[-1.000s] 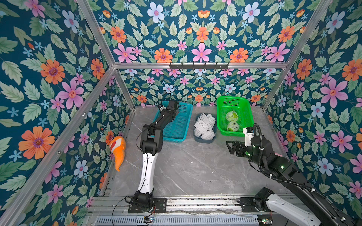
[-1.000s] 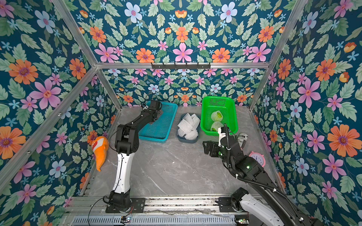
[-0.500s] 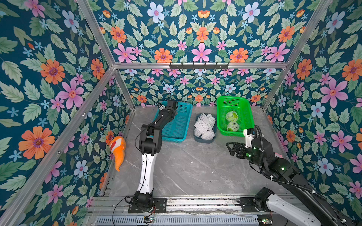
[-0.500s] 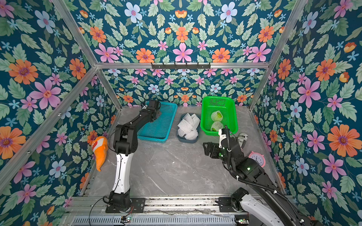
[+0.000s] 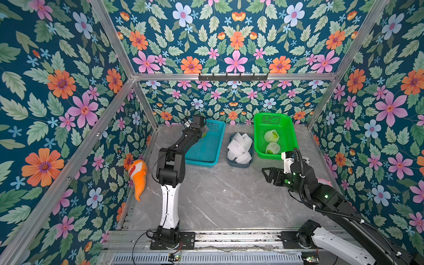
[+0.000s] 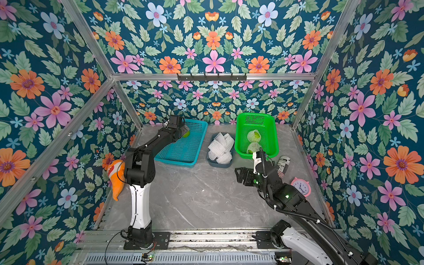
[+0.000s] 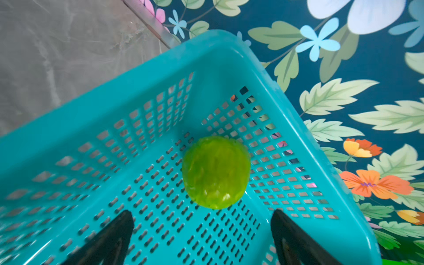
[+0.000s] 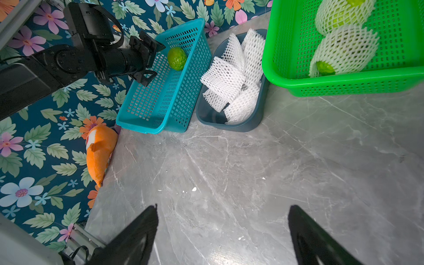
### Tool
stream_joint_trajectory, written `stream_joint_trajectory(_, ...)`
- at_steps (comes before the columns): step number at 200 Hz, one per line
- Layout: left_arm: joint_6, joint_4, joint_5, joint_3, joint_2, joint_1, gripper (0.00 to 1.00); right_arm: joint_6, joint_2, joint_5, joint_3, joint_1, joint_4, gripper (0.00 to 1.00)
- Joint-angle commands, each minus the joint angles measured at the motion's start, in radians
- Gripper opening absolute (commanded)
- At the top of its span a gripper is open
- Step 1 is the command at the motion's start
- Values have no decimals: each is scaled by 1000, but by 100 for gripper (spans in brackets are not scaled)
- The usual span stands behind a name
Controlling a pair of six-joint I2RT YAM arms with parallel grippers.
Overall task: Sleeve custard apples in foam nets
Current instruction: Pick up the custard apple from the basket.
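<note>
- The left end effector (image 7: 203, 229) is open. Its two dark fingers stand wide apart with nothing between them, low over the perforated floor of the teal basket (image 7: 218, 68).
- A bare custard apple (image 7: 215, 172) lies on that floor near a corner of the basket. It is just ahead of the fingertips and apart from them, though the left wrist view is somewhat blurred.
- In both top views the left arm reaches out to the far end of the teal basket, beside the back wall, and the arm hides most of the fruit.
- The right end effector (image 8: 223, 213) is also open and empty. It hangs above a bare stretch of the grey marble table (image 8: 252, 172), on the near side of the green basket (image 5: 270, 119).
- Two sleeved custard apples (image 5: 271, 135) (image 5: 273, 148) lie in the green basket, touching each other. Each is wrapped in white mesh, with green skin showing at the sleeve ends.
- The spare foam nets (image 8: 231, 75) are piled in a dark blue-grey tub (image 8: 229, 126) that sits between the two baskets.
- An orange fish plush (image 5: 138, 174) leans against the left wall.
- A pink clock (image 6: 301, 186) and a printed can (image 6: 283, 166) lie on the table by the right wall, near the right arm.
</note>
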Motion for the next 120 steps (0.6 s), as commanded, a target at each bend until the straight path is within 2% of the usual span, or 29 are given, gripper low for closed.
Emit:
stream_joint_trajectory(1, 25, -25, 54, 31, 33, 8, 98, 11, -19, 7, -8, 2, 9, 89)
stream_joint_trajectory(81, 93, -41, 91, 214, 152, 11, 99, -5, -41, 28, -19, 2, -4, 89)
stream_joint_trajectory(120, 92, -54, 74, 244, 190, 15, 99, -9, -45, 29, -13, 2, -9, 89)
